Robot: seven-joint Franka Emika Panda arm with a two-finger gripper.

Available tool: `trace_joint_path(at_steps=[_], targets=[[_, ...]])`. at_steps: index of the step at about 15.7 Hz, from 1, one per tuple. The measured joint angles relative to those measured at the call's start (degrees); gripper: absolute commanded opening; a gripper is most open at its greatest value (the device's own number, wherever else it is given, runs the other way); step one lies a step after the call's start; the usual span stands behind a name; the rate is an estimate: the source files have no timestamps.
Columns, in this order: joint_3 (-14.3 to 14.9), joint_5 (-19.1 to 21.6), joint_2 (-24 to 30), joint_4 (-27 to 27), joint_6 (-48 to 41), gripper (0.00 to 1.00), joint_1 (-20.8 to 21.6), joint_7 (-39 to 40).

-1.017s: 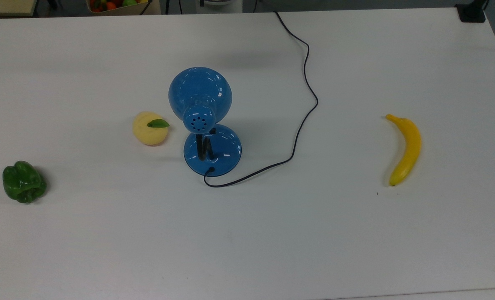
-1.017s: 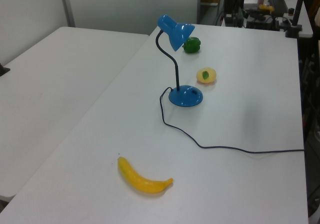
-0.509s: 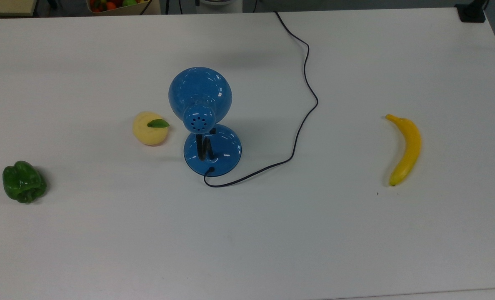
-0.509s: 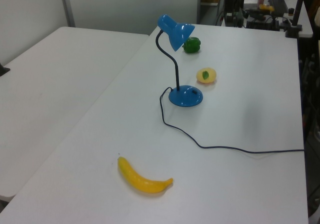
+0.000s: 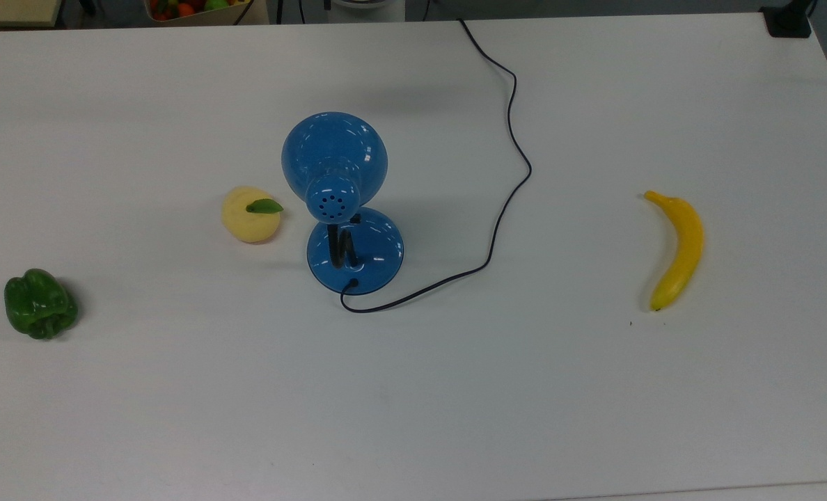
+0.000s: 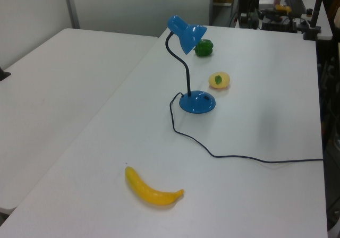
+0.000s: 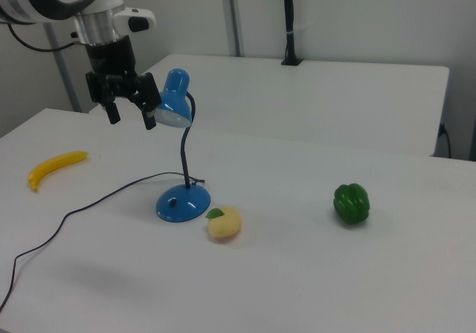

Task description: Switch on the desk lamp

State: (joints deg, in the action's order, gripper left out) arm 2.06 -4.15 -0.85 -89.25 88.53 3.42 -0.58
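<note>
The desk lamp (image 5: pixel 335 167) stands near the middle of the white table (image 5: pixel 455 390), a glossy blue dome shade on a black bent gooseneck above a round blue base (image 5: pixel 379 254). In the left view the desk lamp (image 6: pixel 186 33) rises from its base (image 6: pixel 197 102), and its thin dark cord (image 6: pixel 239 157) trails off to the left view's right. In the right view the desk lamp (image 7: pixel 175 99) has my gripper (image 7: pixel 131 117) hanging open in the air just to the right view's left of the shade, high above the table and holding nothing.
A yellow apple-like fruit (image 5: pixel 250 214) with a green leaf lies close beside the lamp base. A green pepper (image 5: pixel 40 304) sits at the top view's left and a banana (image 5: pixel 678 249) at the top view's right. The cord (image 5: pixel 511 139) snakes to the far edge.
</note>
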Motion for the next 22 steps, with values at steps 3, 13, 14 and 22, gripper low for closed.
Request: trace_joint_path(at_steps=[3, 13, 14, 22], targets=[[0.00, 0.00, 0.00, 0.00, 0.00, 1.00, -0.26, 0.00], [0.00, 0.00, 0.00, -0.03, 0.00, 0.00, -0.27, 0.07], [0.00, 0.00, 0.00, -0.03, 0.00, 0.00, -0.27, 0.08], [0.00, 0.02, -0.04, -0.45, 0.00, 0.00, -0.26, 0.12]])
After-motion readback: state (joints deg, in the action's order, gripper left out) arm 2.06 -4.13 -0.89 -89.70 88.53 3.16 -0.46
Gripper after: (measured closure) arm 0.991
